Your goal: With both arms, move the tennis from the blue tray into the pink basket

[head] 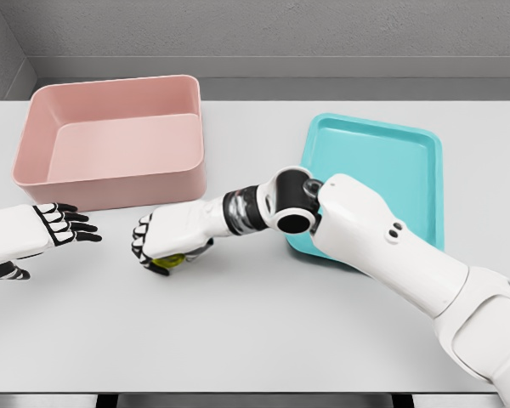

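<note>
**Halfway: ball lifted, basket still empty**

One yellow-green tennis ball (170, 261), fuzzy and round, sits under the right hand (172, 240), whose fingers clench around it just above the table (255, 340), out of the glossy blue tray (408, 161) to the right. The left hand (61, 225) waits nearby, fingers spread, holding nothing. The smooth, rounded pink basket (110, 183) beyond remains unfilled.
</note>
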Motion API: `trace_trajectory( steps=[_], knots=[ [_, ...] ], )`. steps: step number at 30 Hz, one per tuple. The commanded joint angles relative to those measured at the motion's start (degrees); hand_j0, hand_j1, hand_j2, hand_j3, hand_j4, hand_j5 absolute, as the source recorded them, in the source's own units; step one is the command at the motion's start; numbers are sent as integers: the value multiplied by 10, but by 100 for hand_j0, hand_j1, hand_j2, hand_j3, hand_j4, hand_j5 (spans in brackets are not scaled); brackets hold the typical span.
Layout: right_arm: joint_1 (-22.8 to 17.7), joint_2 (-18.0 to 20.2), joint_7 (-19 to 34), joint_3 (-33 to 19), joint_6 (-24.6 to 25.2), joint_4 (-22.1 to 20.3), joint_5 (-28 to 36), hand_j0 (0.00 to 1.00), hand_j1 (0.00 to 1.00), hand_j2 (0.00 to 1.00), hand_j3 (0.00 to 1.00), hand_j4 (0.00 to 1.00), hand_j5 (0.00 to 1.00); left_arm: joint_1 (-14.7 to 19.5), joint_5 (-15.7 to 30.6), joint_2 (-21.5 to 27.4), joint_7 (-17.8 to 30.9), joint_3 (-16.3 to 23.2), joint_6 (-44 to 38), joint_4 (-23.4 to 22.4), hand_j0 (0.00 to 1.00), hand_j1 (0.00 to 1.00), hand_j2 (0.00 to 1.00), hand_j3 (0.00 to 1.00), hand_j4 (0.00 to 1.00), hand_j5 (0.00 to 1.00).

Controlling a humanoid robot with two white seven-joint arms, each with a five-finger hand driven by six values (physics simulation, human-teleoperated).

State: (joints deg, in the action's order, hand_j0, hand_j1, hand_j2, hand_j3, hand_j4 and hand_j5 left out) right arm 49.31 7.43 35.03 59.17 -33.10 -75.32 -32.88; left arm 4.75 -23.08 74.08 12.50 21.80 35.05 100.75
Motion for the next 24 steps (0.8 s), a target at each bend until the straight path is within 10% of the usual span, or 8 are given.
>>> trace_trajectory(
  steps=[1, 13, 18, 24],
  knots=[
    [0, -20, 0, 1, 1, 24, -1, 29, 29, 29, 29, 29, 29, 0, 3, 1, 0, 0, -1, -2, 100, 100, 100, 100, 100, 100],
    [2, -58, 0, 2, -1, 84, -15, 33, 33, 33, 33, 33, 33, 0, 4, 2, 0, 0, -1, -6, 100, 100, 100, 100, 100, 100],
    [2, -62, 0, -1, 2, 85, -15, 74, 74, 74, 74, 74, 74, 0, 4, 2, 0, 0, -1, -6, 100, 100, 100, 100, 100, 100],
    [3, -62, 0, -4, 2, 93, -16, 93, 93, 93, 93, 93, 93, 0, 4, 2, 0, 0, -1, -6, 100, 100, 100, 100, 100, 100]
  ],
)
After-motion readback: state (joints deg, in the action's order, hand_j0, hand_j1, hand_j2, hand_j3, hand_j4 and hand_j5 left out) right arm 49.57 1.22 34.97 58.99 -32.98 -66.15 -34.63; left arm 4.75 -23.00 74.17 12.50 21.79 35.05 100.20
